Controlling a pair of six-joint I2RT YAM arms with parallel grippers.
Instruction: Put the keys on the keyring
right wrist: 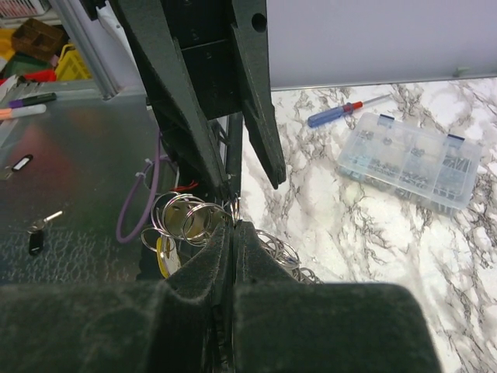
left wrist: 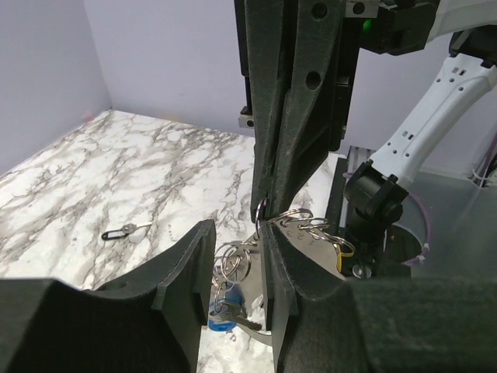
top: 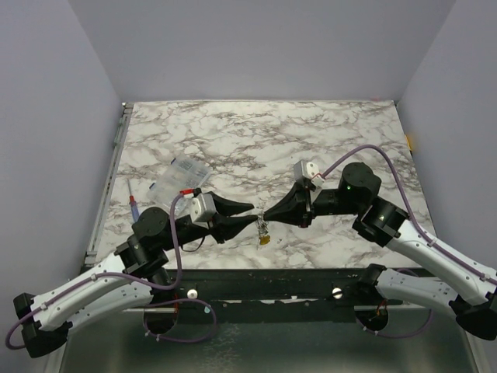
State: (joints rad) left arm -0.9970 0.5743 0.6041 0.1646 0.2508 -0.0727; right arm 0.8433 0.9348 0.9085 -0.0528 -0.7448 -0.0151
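The keyring shows as a bunch of silver split rings [left wrist: 299, 220] [right wrist: 186, 216], hanging in the air between the two arms near the table's front edge. My right gripper [right wrist: 233, 225] [top: 265, 214] is shut on one of its rings. A yellow-headed key [right wrist: 165, 256] [top: 266, 241] dangles from the bunch. My left gripper [left wrist: 237, 229] [top: 254, 214] faces the right one tip to tip. Its jaws stand a little apart, with a few rings and a blue-headed key [left wrist: 224, 315] hanging in the gap. Whether those rings touch the pads is not clear.
A clear compartment box [top: 180, 177] [right wrist: 408, 159] and a red-and-blue screwdriver [top: 133, 203] [right wrist: 338, 113] lie on the marble table at the left. A loose key with a black tag [left wrist: 120, 231] lies on the marble. More tagged keys [right wrist: 35, 237] rest on the metal shelf below the table edge.
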